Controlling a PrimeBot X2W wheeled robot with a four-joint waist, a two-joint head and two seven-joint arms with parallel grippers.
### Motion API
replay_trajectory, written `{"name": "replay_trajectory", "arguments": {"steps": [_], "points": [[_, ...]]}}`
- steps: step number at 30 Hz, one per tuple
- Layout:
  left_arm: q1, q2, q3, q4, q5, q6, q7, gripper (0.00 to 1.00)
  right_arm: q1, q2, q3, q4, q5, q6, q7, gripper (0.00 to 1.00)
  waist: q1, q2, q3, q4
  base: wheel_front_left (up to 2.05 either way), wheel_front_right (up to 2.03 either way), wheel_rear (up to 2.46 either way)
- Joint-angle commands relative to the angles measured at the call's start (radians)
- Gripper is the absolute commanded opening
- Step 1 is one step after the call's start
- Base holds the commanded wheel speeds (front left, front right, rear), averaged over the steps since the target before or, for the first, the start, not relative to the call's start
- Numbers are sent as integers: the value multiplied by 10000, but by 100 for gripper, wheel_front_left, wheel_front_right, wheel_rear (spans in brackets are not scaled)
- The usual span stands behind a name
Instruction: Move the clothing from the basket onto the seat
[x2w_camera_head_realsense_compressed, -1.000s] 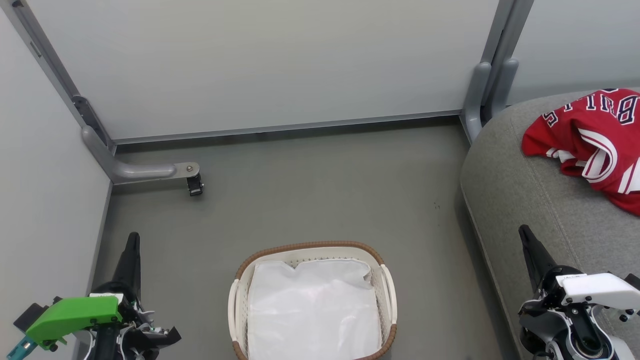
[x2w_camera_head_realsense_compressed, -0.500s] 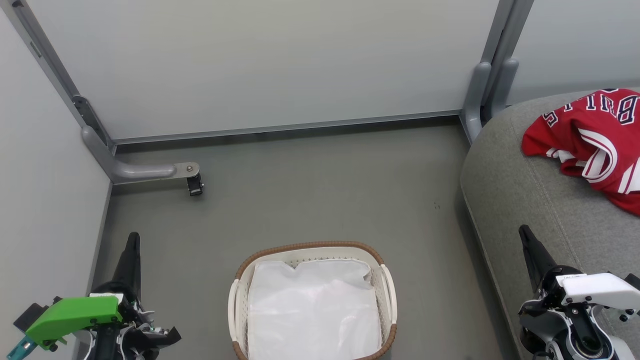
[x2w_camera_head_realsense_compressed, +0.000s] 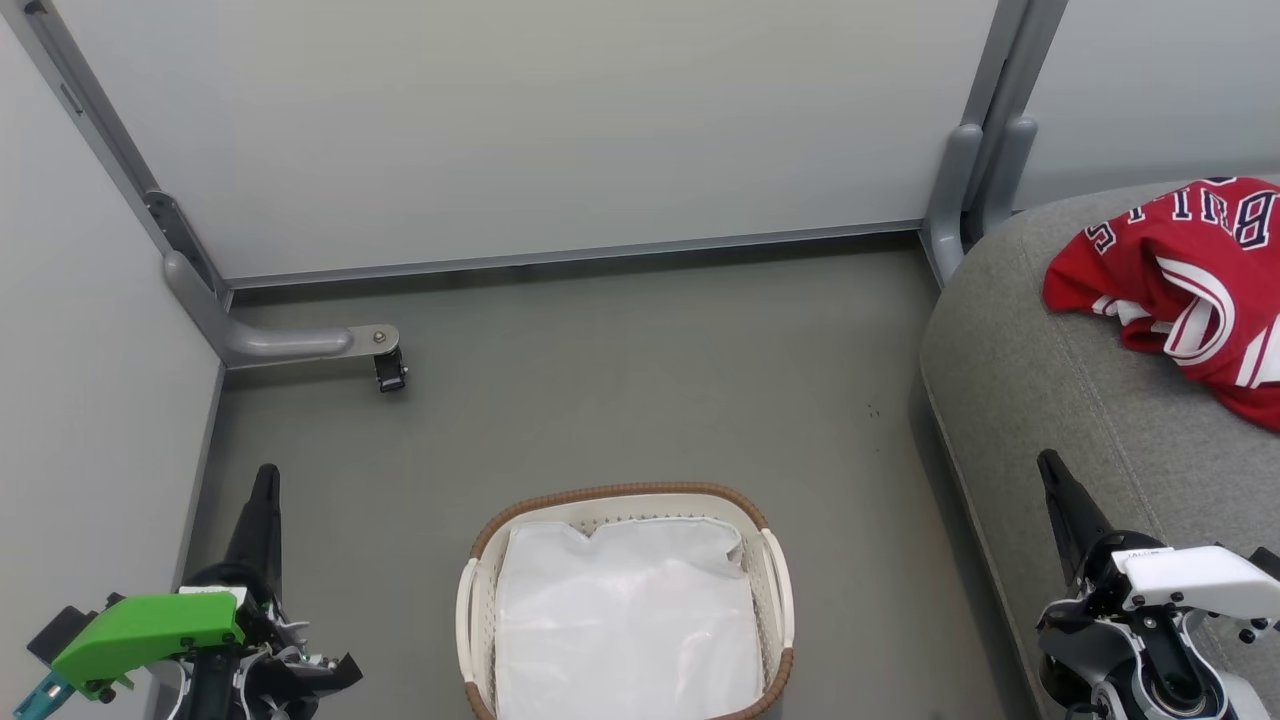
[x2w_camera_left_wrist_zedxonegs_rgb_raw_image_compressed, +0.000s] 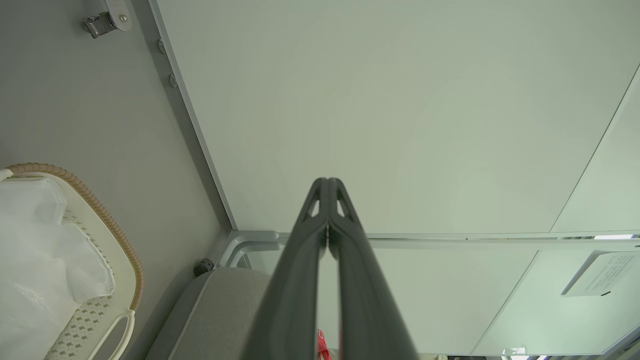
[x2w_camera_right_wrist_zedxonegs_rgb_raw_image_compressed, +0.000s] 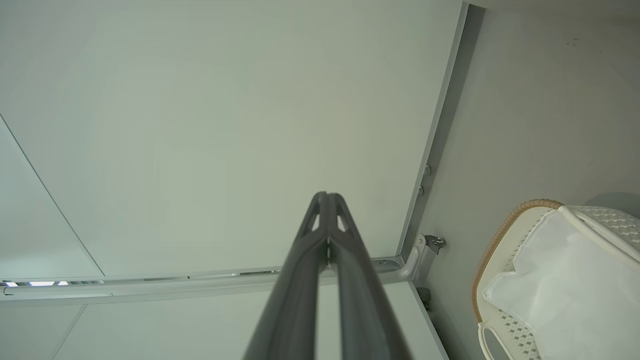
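Note:
The red clothing (x2w_camera_head_realsense_compressed: 1185, 285) with white stripes and dark lettering lies crumpled on the grey seat (x2w_camera_head_realsense_compressed: 1040, 400) at the right of the head view. The cream basket (x2w_camera_head_realsense_compressed: 620, 497) with a brown rim stands on the floor at bottom centre, holding a white sheet lining. My left gripper (x2w_camera_head_realsense_compressed: 266, 475) is shut at the lower left, well left of the basket. My right gripper (x2w_camera_head_realsense_compressed: 1046, 462) is shut at the lower right, over the seat's near edge. In the wrist views the left gripper (x2w_camera_left_wrist_zedxonegs_rgb_raw_image_compressed: 327, 181) and right gripper (x2w_camera_right_wrist_zedxonegs_rgb_raw_image_compressed: 327, 195) have their fingertips pressed together with nothing between them.
Pale partition panels (x2w_camera_head_realsense_compressed: 560, 130) wall in the floor at the back and left. A grey partition foot with a caster (x2w_camera_head_realsense_compressed: 388, 368) juts out at the left. Another grey post (x2w_camera_head_realsense_compressed: 960, 190) stands by the seat's far corner. Open grey floor (x2w_camera_head_realsense_compressed: 650, 370) lies beyond the basket.

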Motion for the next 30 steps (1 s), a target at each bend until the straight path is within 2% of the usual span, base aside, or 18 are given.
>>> {"name": "replay_trajectory", "arguments": {"steps": [1,30], "points": [[-97,2,10,-17,-44,-55,35,0,-76,-59,-16,-45,38,-3,22,0,0,0,0,0,0,0,0],[-96,3,6,-19,-47,-55,32,0,-76,-60,-15,-43,39,-3,21,0,0,0,0,0,0,0,0]]}}
